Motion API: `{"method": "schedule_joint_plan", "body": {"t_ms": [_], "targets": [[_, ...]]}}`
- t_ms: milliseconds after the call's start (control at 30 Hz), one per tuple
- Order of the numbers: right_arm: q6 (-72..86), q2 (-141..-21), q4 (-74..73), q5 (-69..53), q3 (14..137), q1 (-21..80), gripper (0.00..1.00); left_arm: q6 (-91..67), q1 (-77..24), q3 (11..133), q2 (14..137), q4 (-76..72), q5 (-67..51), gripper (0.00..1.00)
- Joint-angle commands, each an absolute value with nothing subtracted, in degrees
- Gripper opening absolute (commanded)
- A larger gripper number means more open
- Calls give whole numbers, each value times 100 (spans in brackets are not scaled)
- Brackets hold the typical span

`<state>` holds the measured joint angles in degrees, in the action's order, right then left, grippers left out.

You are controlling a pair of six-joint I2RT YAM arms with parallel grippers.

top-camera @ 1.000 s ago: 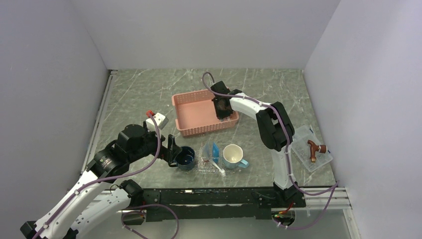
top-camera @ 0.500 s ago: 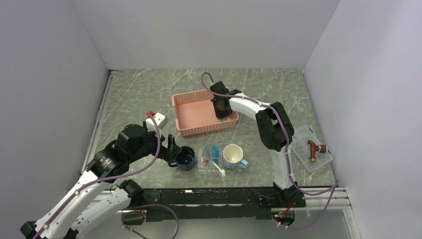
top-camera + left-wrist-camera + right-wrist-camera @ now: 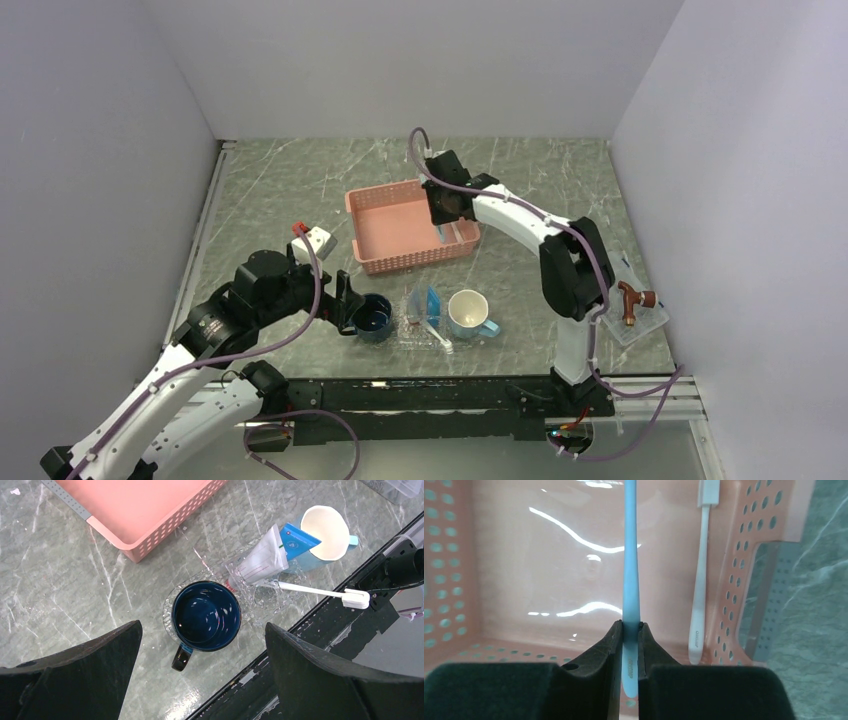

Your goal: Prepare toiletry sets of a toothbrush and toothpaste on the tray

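Observation:
My right gripper (image 3: 630,627) is shut on the handle of a light blue toothbrush (image 3: 630,555), over the right end of the pink basket (image 3: 385,262). A white toothbrush (image 3: 701,580) lies in the basket along its right wall. The clear tray (image 3: 260,597) sits by the table's front edge. On it are a white toothpaste (image 3: 262,557), a blue toothpaste (image 3: 295,539) and another white toothbrush (image 3: 320,591). My left gripper (image 3: 202,630) hangs open above a dark blue mug (image 3: 206,615) at the tray's left end, its fingers apart from the mug.
A pale blue mug (image 3: 468,313) stands at the tray's right end. A small white box with a red part (image 3: 312,240) sits on my left arm's wrist. A clear rectangular box with a brown piece (image 3: 630,300) lies at the right, beside my right arm's base.
My right gripper has closed on the blue toothbrush and risen a little in the basket; that arm's elbow swung right. The left arm has not moved.

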<state>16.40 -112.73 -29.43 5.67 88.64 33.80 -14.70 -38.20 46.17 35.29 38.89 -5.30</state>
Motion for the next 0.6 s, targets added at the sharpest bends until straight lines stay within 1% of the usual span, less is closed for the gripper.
{"method": "schedule_joint_plan", "body": {"t_ms": [0, 300, 467, 567], "targets": [[1471, -10631, -2637, 463, 8840, 3410, 0, -1485, -3783, 4652, 3451, 3810, -622, 99], [1257, -9653, -2745, 28, 8605, 3404, 0, -1480, -3783, 4632, 3322, 3762, -702, 99], [1192, -9004, -2844, -435, 8248, 3419, 0, -1424, -3787, 4623, 3220, 3677, -890, 99], [1095, -8496, -2912, -955, 7964, 3419, 0, -1350, -3786, 4611, 3164, 3584, -1203, 99]]}}
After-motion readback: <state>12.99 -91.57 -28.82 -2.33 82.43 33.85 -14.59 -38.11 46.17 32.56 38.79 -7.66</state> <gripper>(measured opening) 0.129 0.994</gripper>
